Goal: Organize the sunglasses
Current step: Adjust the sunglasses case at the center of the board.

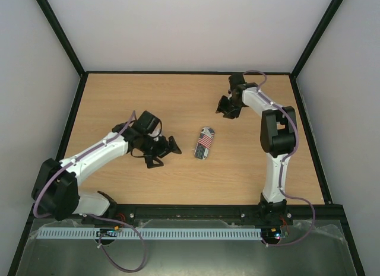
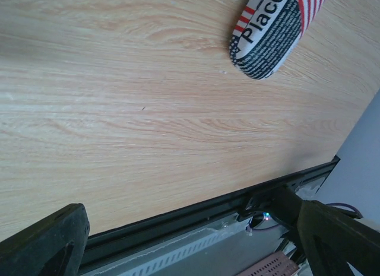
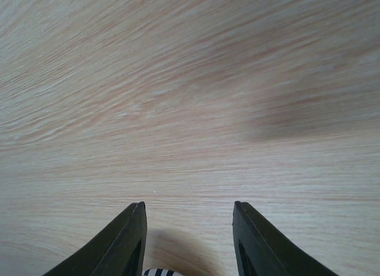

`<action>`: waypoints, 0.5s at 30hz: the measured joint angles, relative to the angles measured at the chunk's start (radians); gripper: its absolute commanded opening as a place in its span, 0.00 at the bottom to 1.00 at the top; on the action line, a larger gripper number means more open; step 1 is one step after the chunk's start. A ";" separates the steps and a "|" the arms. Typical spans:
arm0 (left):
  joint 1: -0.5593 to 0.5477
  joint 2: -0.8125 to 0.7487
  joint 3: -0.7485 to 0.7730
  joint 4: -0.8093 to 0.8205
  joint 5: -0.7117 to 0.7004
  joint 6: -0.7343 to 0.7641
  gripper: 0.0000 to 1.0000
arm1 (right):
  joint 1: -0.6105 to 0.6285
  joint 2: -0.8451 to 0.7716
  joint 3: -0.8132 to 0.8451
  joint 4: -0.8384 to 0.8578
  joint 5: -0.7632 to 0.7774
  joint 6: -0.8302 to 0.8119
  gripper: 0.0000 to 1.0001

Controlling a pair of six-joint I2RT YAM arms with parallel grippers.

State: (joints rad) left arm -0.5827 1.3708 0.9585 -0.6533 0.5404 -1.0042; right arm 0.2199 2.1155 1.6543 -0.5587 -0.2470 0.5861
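Note:
The sunglasses show in no view. A closed flag-patterned oblong case [image 1: 205, 143] lies near the middle of the wooden table [image 1: 178, 98]. My left gripper [image 1: 165, 155] is open and empty, just left of the case. In the left wrist view the case [image 2: 274, 32] is at the top right, and that gripper [image 2: 187, 211] spans bare wood and the table's near edge. My right gripper [image 1: 226, 111] is open and empty above bare wood behind the case. The right wrist view shows it [image 3: 189, 206] with a sliver of the striped case [image 3: 160, 272] at the bottom edge.
A black frame rail [image 1: 196, 212] runs along the table's near edge, with a grey slotted cable duct [image 1: 178, 234] below it. Grey walls close in the left, right and back sides.

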 measured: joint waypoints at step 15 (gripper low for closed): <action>-0.003 0.010 -0.031 0.034 -0.019 -0.016 0.99 | 0.115 -0.087 -0.259 0.064 -0.052 0.002 0.40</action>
State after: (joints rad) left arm -0.5861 1.3808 0.9272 -0.6189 0.5217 -1.0203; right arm 0.3351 2.0281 1.3956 -0.4942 -0.2993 0.5884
